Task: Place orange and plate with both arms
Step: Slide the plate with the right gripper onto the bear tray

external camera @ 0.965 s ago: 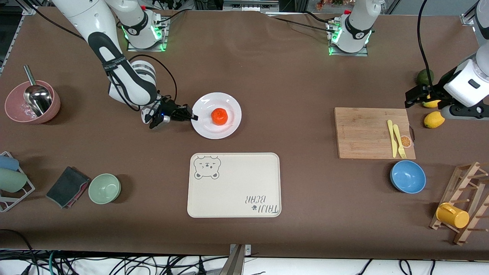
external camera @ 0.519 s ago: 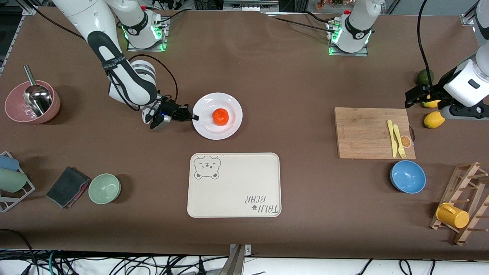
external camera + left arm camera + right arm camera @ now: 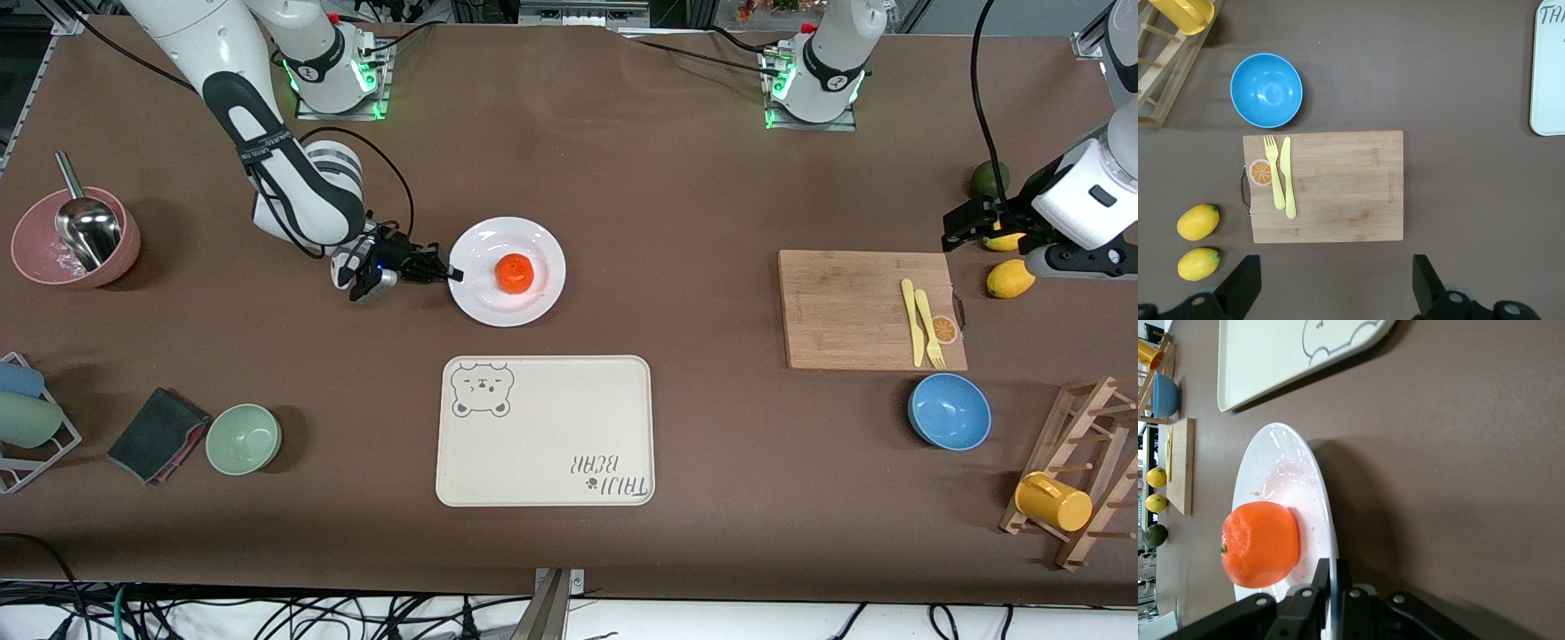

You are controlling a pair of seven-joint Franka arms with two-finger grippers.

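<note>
Fingers of the right gripper [image 3: 449, 272] are clamped on the rim of the plate [image 3: 507, 308], at its edge toward the right arm's end of the table. From the front, the white plate sits farther from the camera than the cream tray [image 3: 544, 431], apart from it. The orange [image 3: 514, 272] rests on the plate, near its middle. At the other end of the table, the left gripper [image 3: 965, 227] hangs over bare table beside the lemons [image 3: 1010, 278], waiting. A wooden board [image 3: 871, 309] with yellow cutlery lies nearby, with a blue bowl [image 3: 949, 411] nearer the camera than the board.

From the left wrist, the left gripper's fingers [image 3: 1245, 283] stand wide apart and hold nothing. Below them lie the board [image 3: 1327, 186], the bowl [image 3: 1266, 90] and two lemons [image 3: 1198, 222].

From the right wrist, the two dark fingers [image 3: 1317, 585] pinch the thin plate rim [image 3: 1328, 520] between them. The orange [image 3: 1260, 544] sits on the plate just beside the grip. The plate looks slightly raised, with a broad shadow under it. A corner of the tray [image 3: 1265, 357] shows, well apart.

By the look of it, the orange part is done, since the fruit is already on the plate. What seems left is to carry the plate, probably to the tray, and set it down without the orange rolling off.
</note>
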